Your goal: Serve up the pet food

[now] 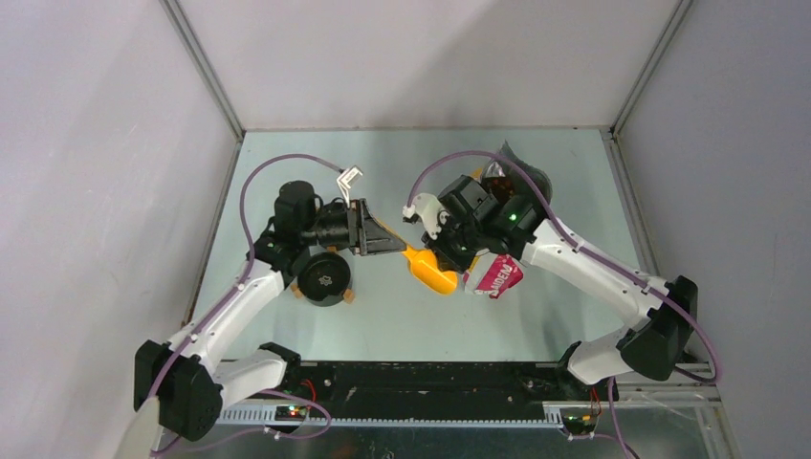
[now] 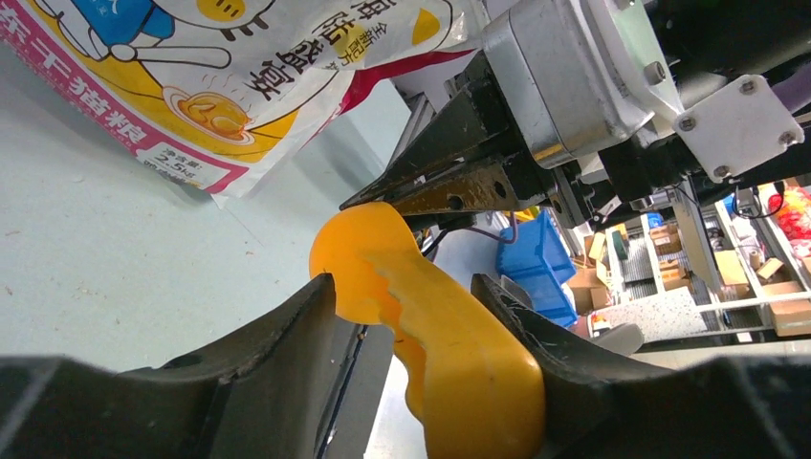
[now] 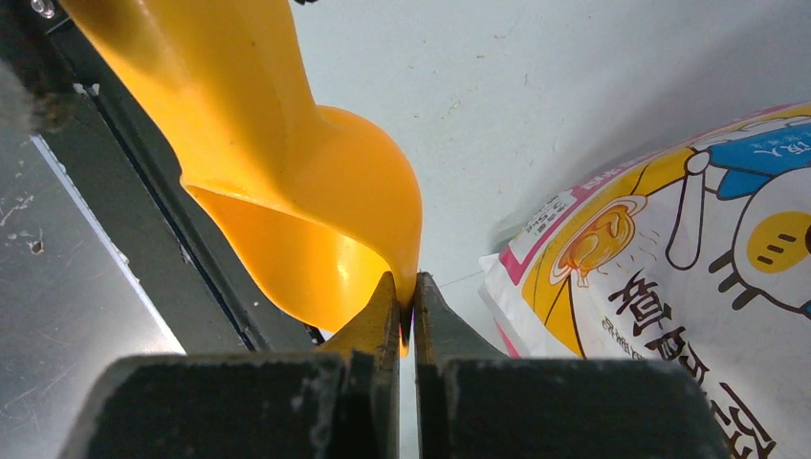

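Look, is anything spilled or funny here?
Nothing looks spilled. The funny bit: the orange scoop hangs in the air between both arms, with the right pincer pinching its rim and its handle sitting inside the left pincer. The bag lies on the table beside it.

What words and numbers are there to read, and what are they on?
"2.5kg" on the printed bag's white label.
"干猫粮" on its pink strip.
"海陆盛宴" in big black characters on its front.
Smaller print and the top view's white lettering on pink: too blurred to read in full.
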Robot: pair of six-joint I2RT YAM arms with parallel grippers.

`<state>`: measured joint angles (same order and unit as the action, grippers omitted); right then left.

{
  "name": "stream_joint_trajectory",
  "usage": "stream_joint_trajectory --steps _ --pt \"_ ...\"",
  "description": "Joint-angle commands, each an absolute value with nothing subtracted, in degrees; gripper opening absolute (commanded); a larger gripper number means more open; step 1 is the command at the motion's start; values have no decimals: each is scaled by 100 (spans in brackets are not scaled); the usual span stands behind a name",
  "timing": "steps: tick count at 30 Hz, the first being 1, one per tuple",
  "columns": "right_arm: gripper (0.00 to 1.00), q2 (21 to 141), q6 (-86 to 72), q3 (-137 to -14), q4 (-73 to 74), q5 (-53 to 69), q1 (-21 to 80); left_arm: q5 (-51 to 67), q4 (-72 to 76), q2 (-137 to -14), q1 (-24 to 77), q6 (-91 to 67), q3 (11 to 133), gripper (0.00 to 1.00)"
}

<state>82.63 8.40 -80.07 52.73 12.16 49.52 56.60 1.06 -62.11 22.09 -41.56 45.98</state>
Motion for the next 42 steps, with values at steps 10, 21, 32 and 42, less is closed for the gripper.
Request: stream_joint_trajectory --steps 10,21,32,42 --pt "0 8333 1300 -8165 5252 871 5138 5563 -170 -5996 2259 -3920 4657 44" --pt "0 8364 1273 -8200 5243 799 5158 5622 -33 -6073 2259 -4025 4640 37" --pt "0 8354 1340 -8200 5193 699 5145 5919 -335 -6070 2370 -3715 4560 8" --pt "0 8286 1371 -8147 5133 718 5122 6043 -621 -5987 2373 -3444 4562 10"
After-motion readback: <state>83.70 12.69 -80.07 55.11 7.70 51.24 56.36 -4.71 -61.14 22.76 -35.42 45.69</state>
